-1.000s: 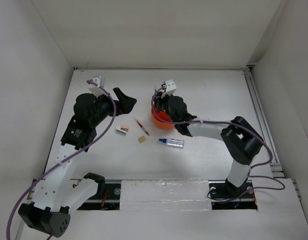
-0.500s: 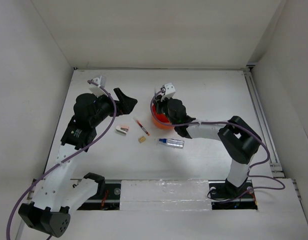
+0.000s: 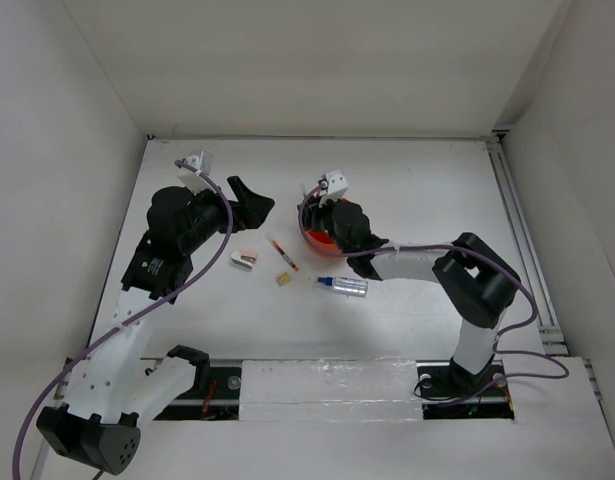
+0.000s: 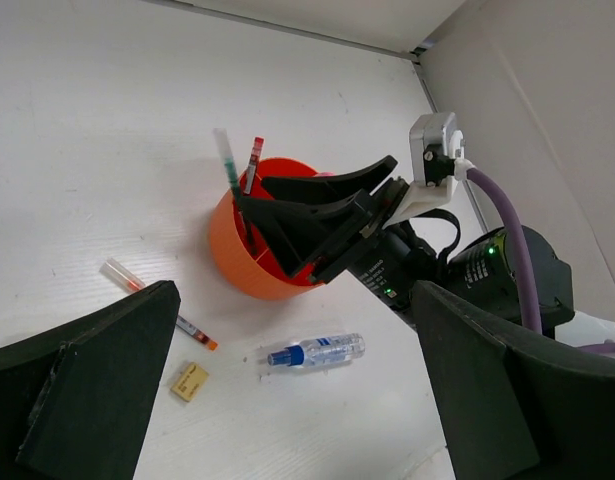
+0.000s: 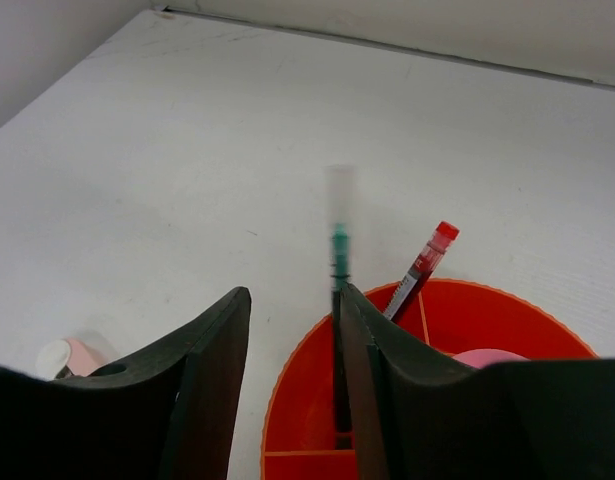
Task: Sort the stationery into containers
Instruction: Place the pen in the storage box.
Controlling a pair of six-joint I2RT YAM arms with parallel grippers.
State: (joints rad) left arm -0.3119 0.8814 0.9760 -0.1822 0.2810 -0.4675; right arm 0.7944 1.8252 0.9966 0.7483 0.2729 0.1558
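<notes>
The orange organizer [image 3: 320,240] stands at mid-table, partly under my right gripper [image 3: 312,215]. In the right wrist view the right gripper [image 5: 292,300] is open over the organizer's rim [image 5: 297,400]. A green pen [image 5: 338,262] stands in a compartment against the right finger, its top blurred. A red pen [image 5: 427,260] and a pink tube [image 5: 485,357] are also inside. On the table lie a white-pink stapler [image 3: 245,260], another red pen [image 3: 283,254], a tan cube [image 3: 284,280] and a blue-capped silvery tube [image 3: 343,286]. My left gripper [image 3: 251,201] is open and empty above the table.
The left wrist view shows the organizer [image 4: 249,262], the tube [image 4: 317,352], the cube [image 4: 190,380] and the loose red pen [image 4: 157,305] between my open fingers. White walls enclose the table on three sides. A rail [image 3: 522,240] runs along the right edge.
My right gripper has lowered slightly over the organizer. The green pen now stands in the organizer beside the open fingers. The left arm has not moved.
</notes>
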